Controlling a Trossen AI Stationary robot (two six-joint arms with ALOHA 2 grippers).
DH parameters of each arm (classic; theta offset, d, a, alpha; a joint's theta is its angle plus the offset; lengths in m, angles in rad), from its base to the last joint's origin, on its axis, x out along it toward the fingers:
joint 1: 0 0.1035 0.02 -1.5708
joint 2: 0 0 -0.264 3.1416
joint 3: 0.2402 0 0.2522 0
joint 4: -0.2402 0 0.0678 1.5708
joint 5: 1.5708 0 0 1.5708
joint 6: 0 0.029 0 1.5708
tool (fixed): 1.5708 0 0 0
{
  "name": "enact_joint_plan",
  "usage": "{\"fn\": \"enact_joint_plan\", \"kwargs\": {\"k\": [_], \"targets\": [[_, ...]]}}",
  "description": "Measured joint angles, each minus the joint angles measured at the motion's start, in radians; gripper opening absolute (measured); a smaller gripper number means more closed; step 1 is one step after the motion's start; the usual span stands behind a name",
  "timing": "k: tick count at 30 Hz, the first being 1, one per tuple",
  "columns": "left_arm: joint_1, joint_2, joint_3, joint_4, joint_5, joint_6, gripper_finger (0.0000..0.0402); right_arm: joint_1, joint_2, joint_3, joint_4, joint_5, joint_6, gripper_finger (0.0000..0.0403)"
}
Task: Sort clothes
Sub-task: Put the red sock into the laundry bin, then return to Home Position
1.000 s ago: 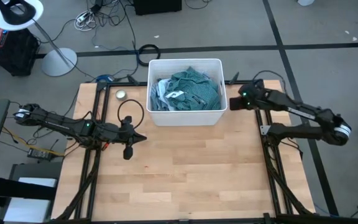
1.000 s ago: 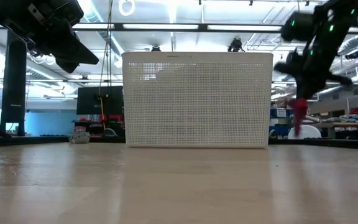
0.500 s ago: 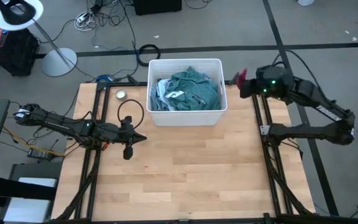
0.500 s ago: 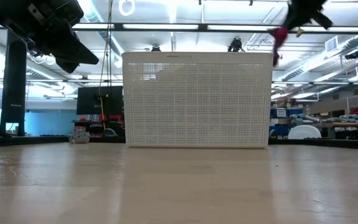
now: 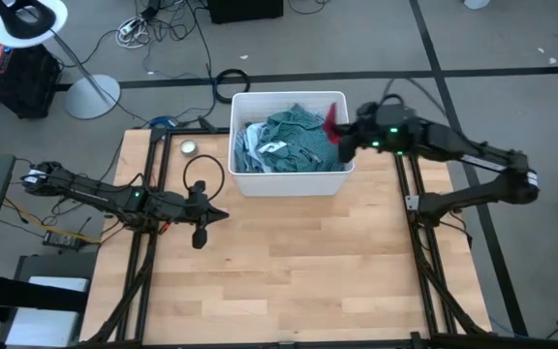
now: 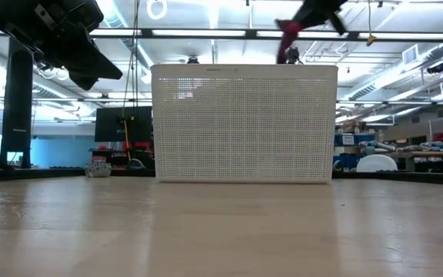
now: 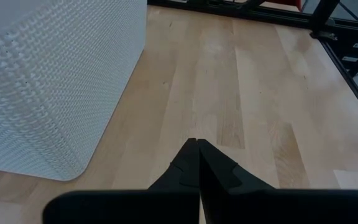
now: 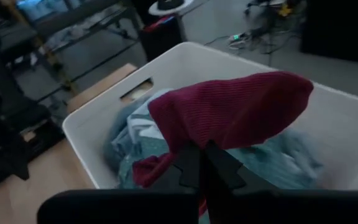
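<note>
A white perforated bin (image 5: pixel 289 179) stands at the table's far middle, filled with teal, light blue and white clothes (image 5: pixel 294 141). My right gripper (image 5: pixel 342 136) is shut on a small red garment (image 5: pixel 332 118) above the bin's right rim; the garment also shows in the right wrist view (image 8: pixel 229 115) and the low view (image 6: pixel 287 35). My left gripper (image 5: pixel 223 215) is shut and empty above the table's left part, its fingers (image 7: pixel 197 158) pointing right, over the bare tabletop in front of the bin. My right gripper pinches the red garment between its two fingers (image 8: pixel 194 165) at a bunched fold of its lower part (image 8: pixel 179 146). The fingers come level from the table's right side. The garment is lifted clear above the bin's right rim, bulging past the fingertips.
A small round object (image 5: pixel 189 147) lies on the table left of the bin. Bare wooden tabletop (image 5: pixel 289 271) spreads from the bin to the near edge. A black cable loop (image 5: pixel 201 174) rises by my left arm.
My right gripper has risen from beside the bin's right side and swung toward the table's left with the red garment, which now hangs clear over the bin's right rim. It stays shut on the garment.
</note>
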Motion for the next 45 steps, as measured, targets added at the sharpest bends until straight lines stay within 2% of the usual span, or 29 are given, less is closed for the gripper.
{"fn": "enact_joint_plan", "kwargs": {"k": [8, 15, 29, 36, 45], "targets": [[0.000, 0.000, 0.000, 0.000, 0.000, 0.000, 0.0000, -0.006, 0.194, 0.000, 0.269, -0.082, -0.086, 0.0008], [0.000, 0.000, 0.000, -0.002, 0.000, 0.000, 0.0000, -0.009, 0.272, 0.000, 0.481, -0.082, -0.133, 0.0047], [0.000, 0.000, 0.000, -0.002, 0.000, 0.000, 0.0000, -0.023, 0.264, 0.000, 0.416, -0.081, -0.125, 0.0131], [0.000, 0.000, 0.000, -0.002, 0.000, 0.001, 0.0000, -0.012, 0.259, 0.000, 0.371, -0.088, -0.123, 0.0135], [0.000, 0.000, 0.000, -0.002, 0.000, 0.002, 0.0000, 0.031, 0.247, 0.000, 0.163, -0.106, -0.100, 0.0134]]}}
